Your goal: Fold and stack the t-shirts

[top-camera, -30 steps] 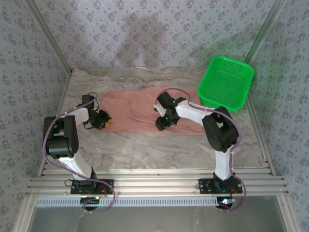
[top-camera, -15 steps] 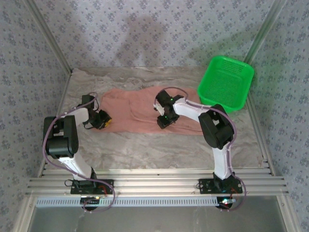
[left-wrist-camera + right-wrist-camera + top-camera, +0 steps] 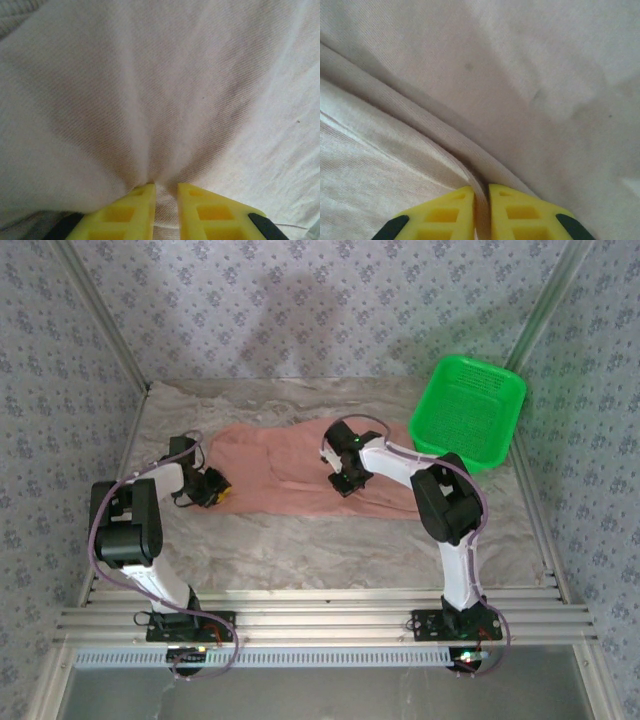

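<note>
From above, the salmon-pink t-shirt (image 3: 275, 465) lies spread on the worktop (image 3: 300, 540) left of the green basket (image 3: 428, 405), its right end just beside the basket's near corner. The right gripper (image 3: 345, 480) sits on the shirt's middle, nearer the basket than a second ago and farther from the arm bases. The left gripper (image 3: 215, 488) is where it was, at the shirt's end farthest from the basket.

On the left wrist, the left gripper (image 3: 165, 192) has its yellow jaws clenched on a gathered pinch of the t-shirt (image 3: 160, 90), with creases fanning out from the grip.

On the right wrist, the right gripper (image 3: 481, 192) has its jaws, which stood apart a second ago, closed on a raised fold of the t-shirt (image 3: 545, 75) that runs in from the upper left.
</note>
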{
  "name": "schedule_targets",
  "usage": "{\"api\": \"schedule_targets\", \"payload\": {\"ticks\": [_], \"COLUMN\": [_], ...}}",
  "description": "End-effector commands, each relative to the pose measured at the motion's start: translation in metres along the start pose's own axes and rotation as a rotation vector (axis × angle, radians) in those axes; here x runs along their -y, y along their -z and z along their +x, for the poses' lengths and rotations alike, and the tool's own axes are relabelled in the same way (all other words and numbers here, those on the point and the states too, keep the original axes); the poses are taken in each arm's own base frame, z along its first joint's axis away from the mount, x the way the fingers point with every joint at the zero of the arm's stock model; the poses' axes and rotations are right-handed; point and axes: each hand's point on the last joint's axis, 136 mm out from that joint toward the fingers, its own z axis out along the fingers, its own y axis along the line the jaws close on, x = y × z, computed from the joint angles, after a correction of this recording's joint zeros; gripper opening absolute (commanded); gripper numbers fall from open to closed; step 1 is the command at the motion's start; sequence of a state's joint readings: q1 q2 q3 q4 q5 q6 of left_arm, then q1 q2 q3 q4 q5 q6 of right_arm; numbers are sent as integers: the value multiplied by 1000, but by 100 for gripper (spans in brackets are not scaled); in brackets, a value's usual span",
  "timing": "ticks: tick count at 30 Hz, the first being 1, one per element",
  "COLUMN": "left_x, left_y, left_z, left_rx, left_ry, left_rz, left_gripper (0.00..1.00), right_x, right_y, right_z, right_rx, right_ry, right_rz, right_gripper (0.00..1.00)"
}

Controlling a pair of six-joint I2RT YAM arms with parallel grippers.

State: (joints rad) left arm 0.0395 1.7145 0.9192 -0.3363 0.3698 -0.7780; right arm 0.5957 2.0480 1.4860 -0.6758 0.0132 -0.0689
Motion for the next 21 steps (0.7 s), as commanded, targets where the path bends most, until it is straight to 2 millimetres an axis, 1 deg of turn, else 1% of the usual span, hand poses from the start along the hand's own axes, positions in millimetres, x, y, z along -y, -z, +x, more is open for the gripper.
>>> {"api": "schedule_targets", "payload": {"ticks": [1, 5, 9, 12, 14, 18, 19, 21], "left_x": [-22, -24, -25, -26, -26, -26, -26, -26], "left_y": [-2, -2, -2, -3, -3, -4, -3, -3], "left_z": [12, 14, 15, 15, 16, 17, 18, 18], "left_rx": [-37, -41, -44, -48, -52, -55, -55, -55], "left_ry": [9, 3, 1, -2, -3, -5, -5, -11], "left_rz": [-66, -72, -75, -77, -77, -77, -76, -77], "left_gripper": [19, 19, 19, 19, 19, 19, 19, 19], "right_x": [16, 26, 38, 44, 47, 58, 60, 67], "right_y": [4, 7, 6, 2, -1, 0, 4, 14], "right_z": [-7, -14, -18, -21, -24, -35, -39, -48], "right_rx": [-4, 4, -10, -26, -36, -29, -16, 21], "right_ry": [-2, 4, -11, -10, -12, -48, -60, -88], "right_rz": [55, 81, 99, 122, 132, 175, 180, 209], "right_gripper": [14, 14, 14, 15, 18, 20, 22, 34]}}
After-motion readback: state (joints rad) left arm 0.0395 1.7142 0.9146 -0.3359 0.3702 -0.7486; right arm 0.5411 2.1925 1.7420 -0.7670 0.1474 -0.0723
